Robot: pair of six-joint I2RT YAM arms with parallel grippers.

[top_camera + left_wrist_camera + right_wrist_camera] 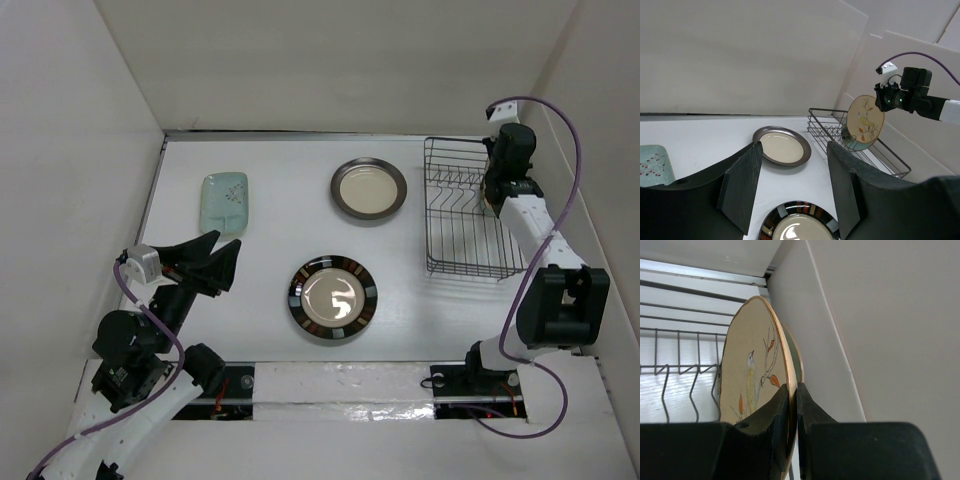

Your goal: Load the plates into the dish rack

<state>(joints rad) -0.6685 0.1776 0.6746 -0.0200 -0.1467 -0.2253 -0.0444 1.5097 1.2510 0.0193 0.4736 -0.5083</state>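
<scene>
Floral plate [865,120] upright at dish rack [465,230]

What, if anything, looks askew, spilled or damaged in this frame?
Nothing stands out. The right tool pinches the floral plate upright at the dish rack, beside a pale-green plate standing there. The rectangular plate, brown-rimmed plate and striped plate lie flat and whole on the table.

No words, brand marks, labels or numbers can be read anywhere in these views. The only marking is decoration, such as a painted bird and leaves on the cream-yellow floral plate [752,385].
</scene>
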